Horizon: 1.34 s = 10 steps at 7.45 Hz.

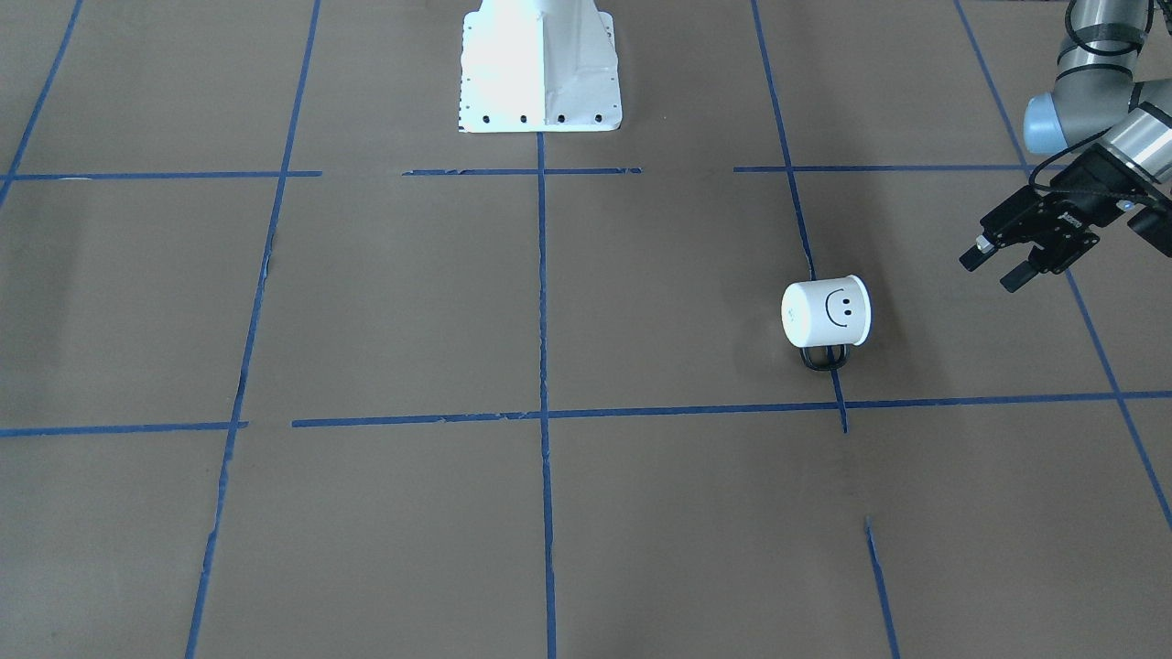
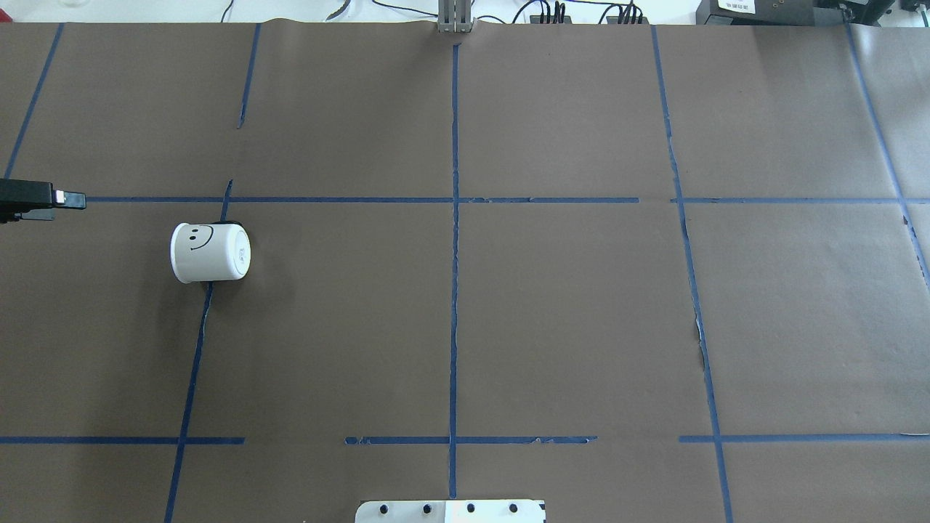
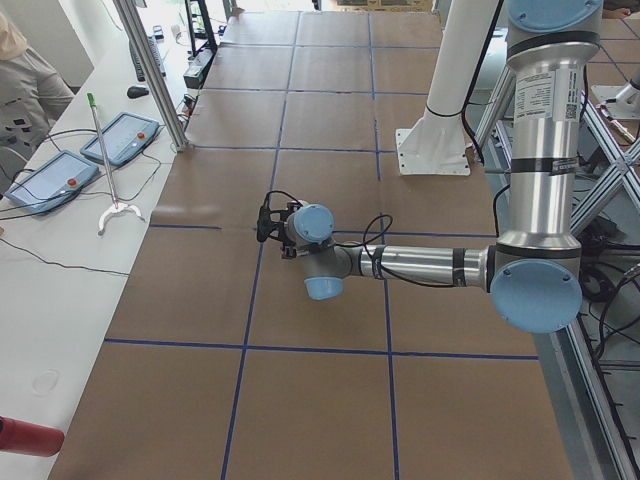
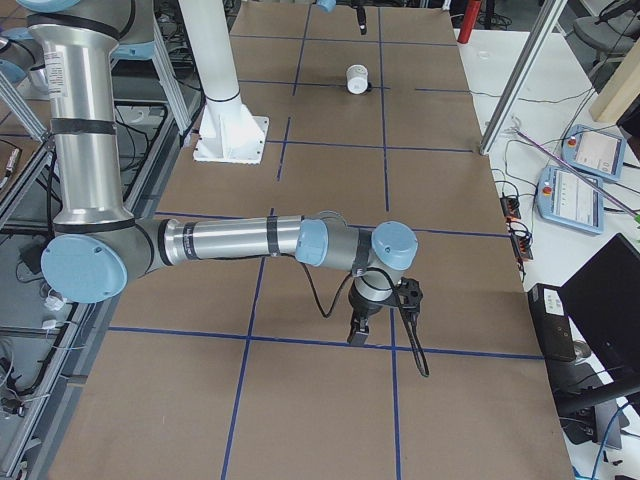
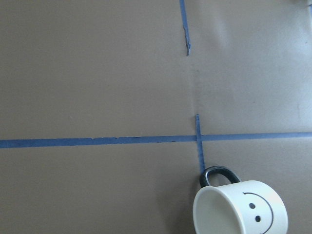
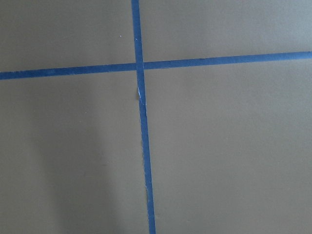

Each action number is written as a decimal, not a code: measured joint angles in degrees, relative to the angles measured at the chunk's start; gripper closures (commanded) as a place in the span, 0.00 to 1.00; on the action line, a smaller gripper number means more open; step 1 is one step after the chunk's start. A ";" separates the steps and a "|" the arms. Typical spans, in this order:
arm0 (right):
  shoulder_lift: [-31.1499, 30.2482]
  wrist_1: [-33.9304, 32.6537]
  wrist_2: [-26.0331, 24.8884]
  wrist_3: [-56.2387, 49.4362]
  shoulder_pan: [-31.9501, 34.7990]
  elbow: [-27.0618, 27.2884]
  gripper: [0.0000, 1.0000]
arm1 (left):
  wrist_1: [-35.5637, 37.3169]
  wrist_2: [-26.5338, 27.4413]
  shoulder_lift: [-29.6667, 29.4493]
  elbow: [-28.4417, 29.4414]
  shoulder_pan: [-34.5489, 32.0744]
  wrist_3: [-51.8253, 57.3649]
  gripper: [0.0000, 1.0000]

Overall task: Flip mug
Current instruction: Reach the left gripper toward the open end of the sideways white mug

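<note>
Mug point(image 1: 827, 312) lies on its side on the brown table point(image 1: 641, 302) over a blue tape line point(image 1: 798, 220), its mouth facing the nearby left gripper point(image 1: 991, 271), whose fingers are spread and empty, while the right gripper point(image 4: 357, 335) is open and empty too.

My left arm point(image 3: 420, 265) and right arm point(image 4: 210, 240) are brushed silver tubes with pale blue caps at every joint and black bands. A white printed label point(image 3: 545, 95) marks my left arm. My left gripper point(image 1: 992, 268) is black, with one silver fingertip. My white base point(image 1: 540, 73) shows dark screw holes along its six o'clock edge.
</note>
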 measured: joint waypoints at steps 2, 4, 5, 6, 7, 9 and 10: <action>0.00 0.00 0.00 0.00 0.00 0.00 0.00 | -10.61 11.66 -0.91 3.04 6.71 -11.74 0.00; 0.00 0.00 0.00 0.00 0.00 0.00 0.00 | -19.79 25.22 -4.49 7.58 14.64 -21.83 0.00; 0.01 0.00 0.00 0.00 0.00 0.00 0.00 | -21.51 28.66 -6.49 9.61 18.05 -23.55 0.00; 0.00 0.00 0.00 0.00 0.00 0.00 0.00 | -22.17 29.98 -7.50 10.86 19.80 -24.21 0.02; 0.00 0.00 0.00 0.00 0.00 0.00 0.00 | -22.42 30.39 -7.91 11.75 20.56 -24.50 0.21; 0.00 0.00 0.00 0.00 0.00 0.00 0.00 | -23.14 30.28 -8.20 12.73 20.91 -25.07 1.00; 0.00 0.00 0.00 0.00 0.00 0.00 0.00 | -23.33 28.72 -8.19 12.85 20.93 -25.70 1.00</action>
